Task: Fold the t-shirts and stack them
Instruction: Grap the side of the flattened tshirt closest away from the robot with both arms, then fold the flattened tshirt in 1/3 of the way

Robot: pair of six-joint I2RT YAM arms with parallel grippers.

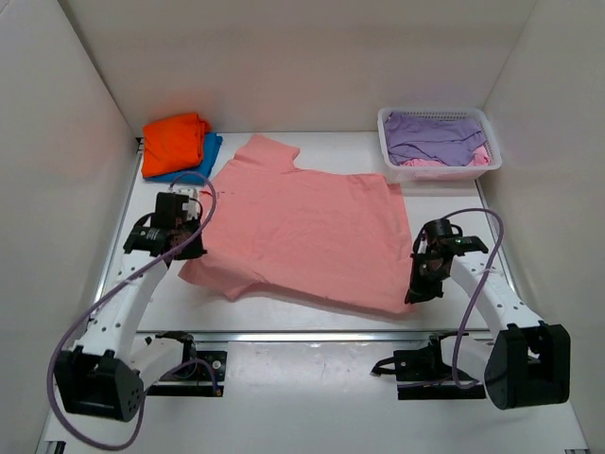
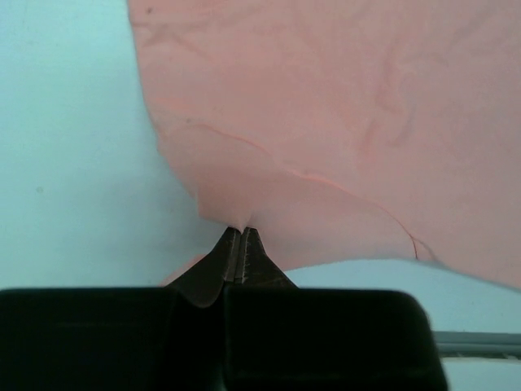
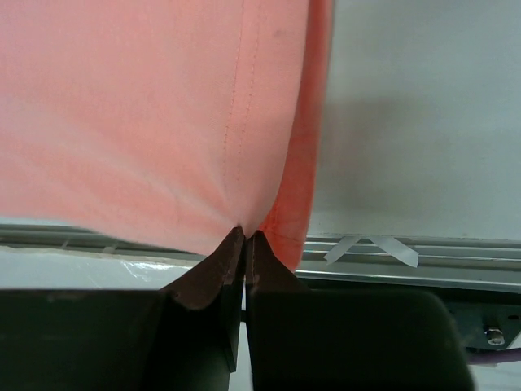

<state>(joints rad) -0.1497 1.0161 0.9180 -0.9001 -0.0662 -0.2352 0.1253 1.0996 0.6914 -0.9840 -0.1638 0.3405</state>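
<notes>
1. The left end effector (image 2: 242, 232) was clamped tight on the edge of the salmon-pink t-shirt (image 1: 302, 227), and the cloth spread ahead of it and to its right across the worktop (image 1: 331, 151).
2. The right end effector (image 3: 244, 235) was pinched closed on the same shirt's corner, with the fabric rising ahead and to its left.

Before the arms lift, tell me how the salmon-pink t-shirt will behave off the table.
Probably floppy: the salmon-pink t-shirt puckers where the left tool and right tool pinch its edges, so its middle should sag between them. Likely light: it is thin cloth, lying flat on the table. Slipping seems unlikely with both tools shut on cloth.
</notes>
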